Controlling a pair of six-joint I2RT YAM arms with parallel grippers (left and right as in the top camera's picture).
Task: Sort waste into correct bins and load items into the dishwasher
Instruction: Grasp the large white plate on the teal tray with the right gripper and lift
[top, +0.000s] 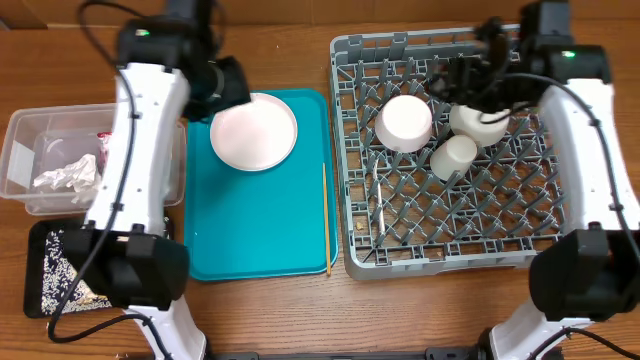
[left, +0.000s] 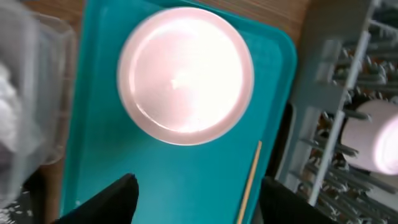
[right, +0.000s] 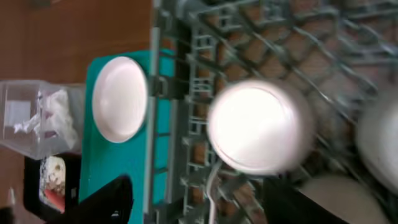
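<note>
A pale pink plate (top: 254, 132) (left: 185, 74) lies at the back of the teal tray (top: 260, 230). My left gripper (top: 232, 95) (left: 198, 202) hovers by the plate, open and empty. A thin wooden chopstick (top: 325, 215) (left: 250, 180) lies along the tray's right edge. In the grey dish rack (top: 350, 150) sit an upturned white bowl (top: 404, 122) (right: 258, 127), a small cup (top: 455, 155), another white bowl (top: 478, 122) and a white fork (top: 380, 222) (right: 211, 193). My right gripper (top: 470, 85) (right: 199, 205) hangs open over the rack's back, holding nothing.
A clear tub (top: 25, 160) (right: 25, 93) at the left holds crumpled white paper (top: 68, 175) and a red-and-white wrapper (top: 103, 140). A black tray (top: 40, 240) with white grains (top: 55, 275) stands in front of it. My left arm stretches over both bins.
</note>
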